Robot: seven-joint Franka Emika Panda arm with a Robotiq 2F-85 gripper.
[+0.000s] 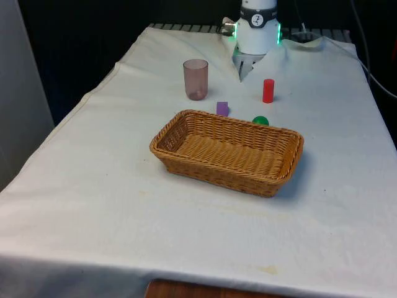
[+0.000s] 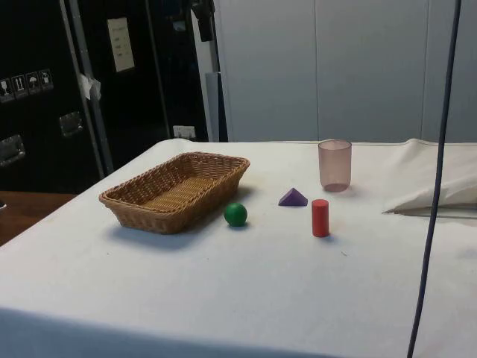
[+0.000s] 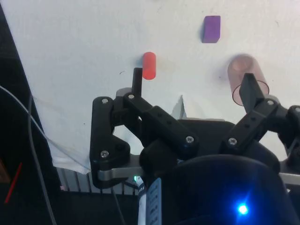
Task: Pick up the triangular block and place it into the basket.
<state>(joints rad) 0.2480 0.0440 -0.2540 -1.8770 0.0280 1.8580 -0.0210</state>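
Spread wide and holding nothing, the claw point(image 3: 194, 82) hangs above the far end of the table, while the purple triangular block point(image 2: 293, 197) lies on the cloth just beyond the wicker basket point(image 1: 186, 162), with a green ball point(image 2: 235, 214) at its 8 o'clock in the side view.

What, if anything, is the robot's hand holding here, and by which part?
Nothing. The hand is open and empty above the cloth, and the purple triangular block lies untouched on the table beside the basket.
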